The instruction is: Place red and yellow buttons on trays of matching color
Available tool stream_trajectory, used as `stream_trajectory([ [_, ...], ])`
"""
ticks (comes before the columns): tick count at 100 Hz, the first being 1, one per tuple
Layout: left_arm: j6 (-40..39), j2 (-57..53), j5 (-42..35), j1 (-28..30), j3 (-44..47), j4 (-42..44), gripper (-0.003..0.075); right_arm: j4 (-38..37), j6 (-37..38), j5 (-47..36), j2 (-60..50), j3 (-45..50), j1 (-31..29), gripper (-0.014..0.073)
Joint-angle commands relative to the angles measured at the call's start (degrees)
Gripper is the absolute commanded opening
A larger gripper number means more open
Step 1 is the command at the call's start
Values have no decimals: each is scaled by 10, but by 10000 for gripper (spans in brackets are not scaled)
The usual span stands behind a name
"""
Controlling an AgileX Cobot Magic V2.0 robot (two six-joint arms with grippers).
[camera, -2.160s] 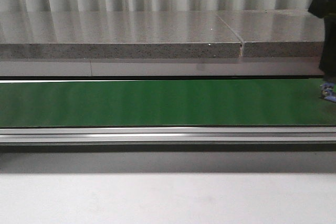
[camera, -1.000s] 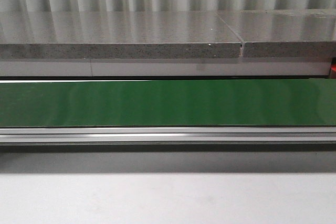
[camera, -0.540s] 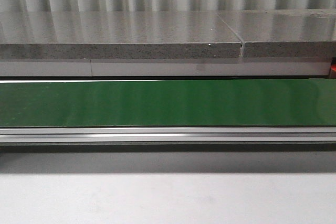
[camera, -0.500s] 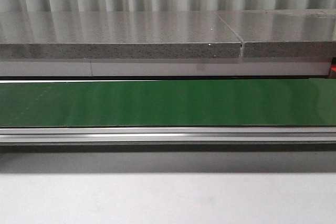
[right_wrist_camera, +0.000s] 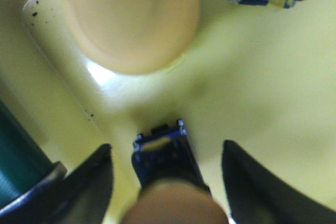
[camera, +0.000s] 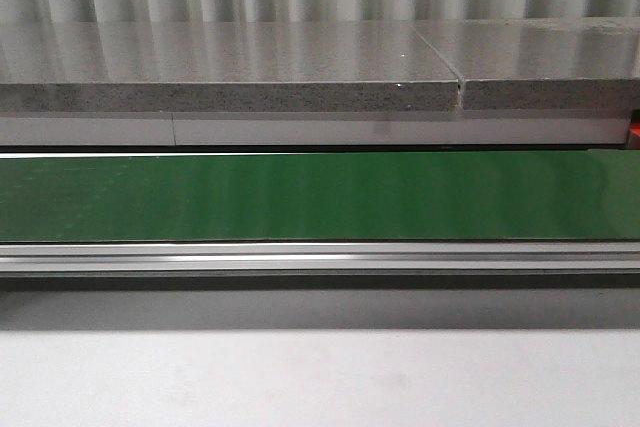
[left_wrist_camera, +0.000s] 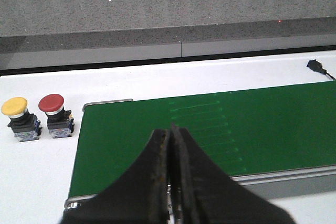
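Right fingers (right_wrist_camera: 167, 174): spread wide over the yellow tray (right_wrist_camera: 252, 93), gripping nothing; a yellow button (right_wrist_camera: 168, 171) stands between them on the tray, another yellow button cap (right_wrist_camera: 131, 19) beside it.
Left fingers (left_wrist_camera: 171, 177): pressed together, empty, above the green belt (left_wrist_camera: 252, 124).
Waiting buttons: yellow-capped button (left_wrist_camera: 18, 119) and red button (left_wrist_camera: 55, 116) side by side on the white bench (left_wrist_camera: 31, 182), just off the belt's end.
Step, as I judge it: release done; lift the right arm straight up so neither finger tips the button.
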Motion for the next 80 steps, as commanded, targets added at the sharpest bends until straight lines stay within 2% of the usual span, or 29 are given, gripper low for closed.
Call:
stream_trajectory([
  [1, -3, 2, -43, -4, -15, -11, -20, -7, 7, 8, -16, -19, -4, 542],
  [26, -3, 2, -43, -4, -15, -11, -20, -9, 7, 34, -48, -31, -4, 542],
  [57, -3, 2, -43, -4, -15, -11, -20, -5, 7, 40, -164, -31, -3, 542],
  [70, -3, 2, -43, -4, -15, -11, -20, 5, 7, 29, -226, -31, 20, 541],
  [80, -3, 2, -43, -4, -15, -11, -20, 5, 1, 16, -271, -31, 58, 541],
])
